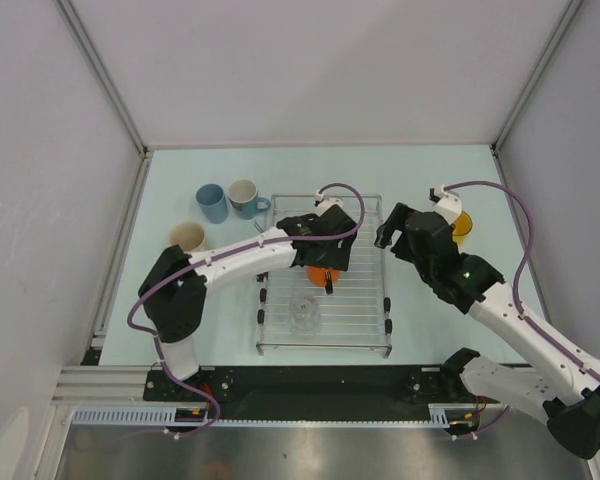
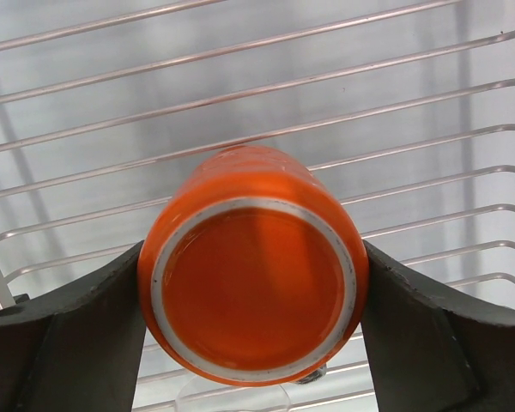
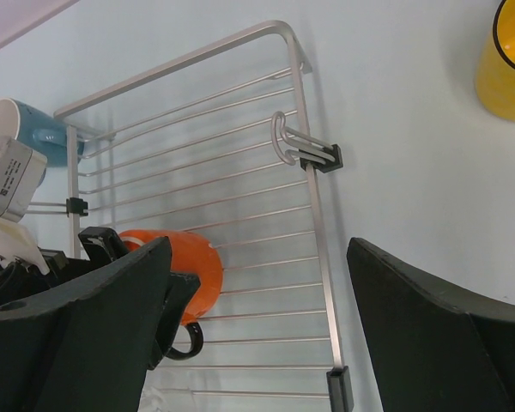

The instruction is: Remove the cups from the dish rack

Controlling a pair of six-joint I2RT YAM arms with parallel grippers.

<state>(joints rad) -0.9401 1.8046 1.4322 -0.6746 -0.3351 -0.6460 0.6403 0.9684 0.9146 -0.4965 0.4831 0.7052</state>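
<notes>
Orange mug: A glossy, round-walled orange mug [image 2: 253, 292] showed its flat base, ringed by a pale unglazed band, to the left wrist camera. Its mouth faced the bars over the middle of the rack. Whether it touched them could not be told.
Rack: The rack [image 1: 365, 290], made of thin, straight silver wires in a bent-rod frame with small black feet, lay flat at the centre of the table [image 1: 180, 300].
Left gripper: The left gripper [image 1: 323, 266] pinched the mug, with a matte dark finger [image 2: 69, 335] pressed against each side of its wall.
Left arm: White links and black joints ran from the near-left base diagonally out over the rack. A purple cable looped above the wrist.
Right gripper: The right gripper [image 3: 259, 257] was spread wide with nothing between its broad dark fingers. It hung just off the rack's far right corner.
Right arm: It stretched from the near-right corner toward the rack, elbow low and wrist turned left.
Clear glass: A small clear glass [image 1: 305, 312] sat on the rack's near half, close to the mug.
Other cups: A blue cup [image 1: 211, 203], a blue mug [image 1: 245, 198] with a white inside and a beige cup [image 1: 187, 237] stood on the table left of the rack. A yellow cup [image 1: 461, 225] stood to the right of the rack, beyond the right gripper.
Table: The surface was smooth and pale green.
</notes>
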